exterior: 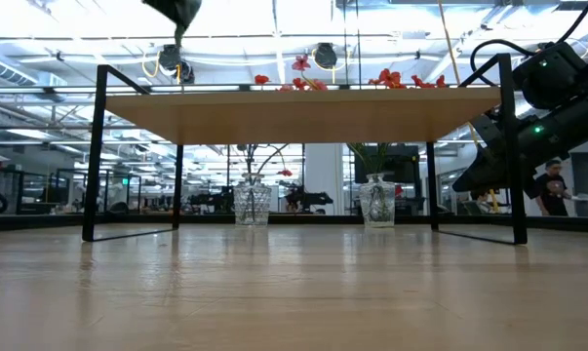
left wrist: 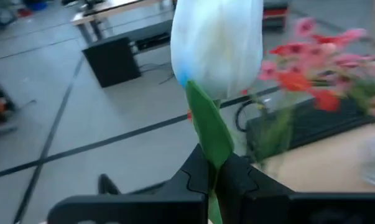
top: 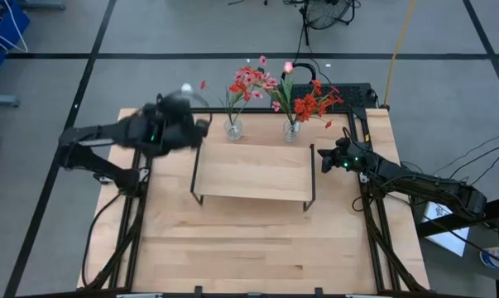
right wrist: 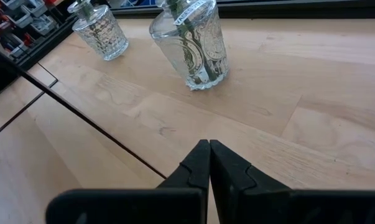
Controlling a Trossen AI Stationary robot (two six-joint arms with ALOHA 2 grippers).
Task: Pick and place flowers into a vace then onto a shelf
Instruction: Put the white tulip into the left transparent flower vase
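Between the pinched fingers of my left gripper [left wrist: 213, 177] sits the tulip [left wrist: 217, 43], green stem clamped tight and the white bud poking straight out past the fingertips. That gripper hangs above the table's back left, just left of the shelf [top: 253, 171]. Behind the shelf, two glass vases [top: 232, 127] hold the red and pink flowers [top: 251, 81]. The right gripper [right wrist: 209, 163] is shut on nothing, low by the shelf's right end, with the nearer vase [right wrist: 190, 43] just ahead. The table [top: 257, 240] is light wood on a grey floor with black tape lines. Only the low view shows the glass-walled room behind, and a person far right.
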